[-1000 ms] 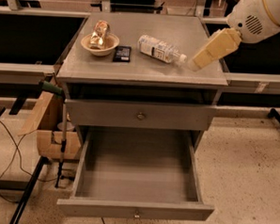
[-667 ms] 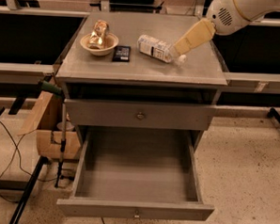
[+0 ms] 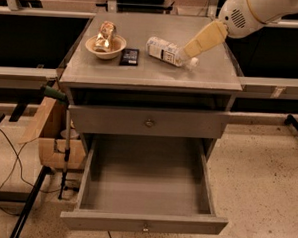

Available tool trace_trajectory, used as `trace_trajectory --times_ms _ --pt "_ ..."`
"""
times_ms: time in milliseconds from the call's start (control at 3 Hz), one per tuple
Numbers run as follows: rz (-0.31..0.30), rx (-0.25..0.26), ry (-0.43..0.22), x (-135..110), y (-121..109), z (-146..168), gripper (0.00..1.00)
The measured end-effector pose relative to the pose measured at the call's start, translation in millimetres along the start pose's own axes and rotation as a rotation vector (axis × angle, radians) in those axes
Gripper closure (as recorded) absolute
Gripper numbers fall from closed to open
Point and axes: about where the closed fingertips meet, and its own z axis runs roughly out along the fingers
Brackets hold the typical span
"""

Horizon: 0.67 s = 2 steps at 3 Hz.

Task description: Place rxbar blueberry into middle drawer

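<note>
**Dark packet lying unpicked, gripper hanging by the bottle**

Lying flat on the worktop (image 3: 211,76): the rxbar blueberry (image 3: 129,56), just beside the bowl (image 3: 92,47) that is holding a gold foil packet (image 3: 105,32). The gripper (image 3: 191,49) is hovering over the cap end of the water bottle (image 3: 164,50); open or closed, cannot tell. Below, the middle drawer (image 3: 143,222) is standing pulled out. Judgement: the reach is needing to clear the bottle, come down square on the bar, and avoid nudging the bowl.
</note>
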Motion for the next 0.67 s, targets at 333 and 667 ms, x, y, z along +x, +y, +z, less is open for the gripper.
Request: trace_trajectory --times_ms 333,667 --pt "0.027 0.061 0.014 -14 11 12 0.0" --pt "0.075 0.132 0.123 -19 19 33 0.0"
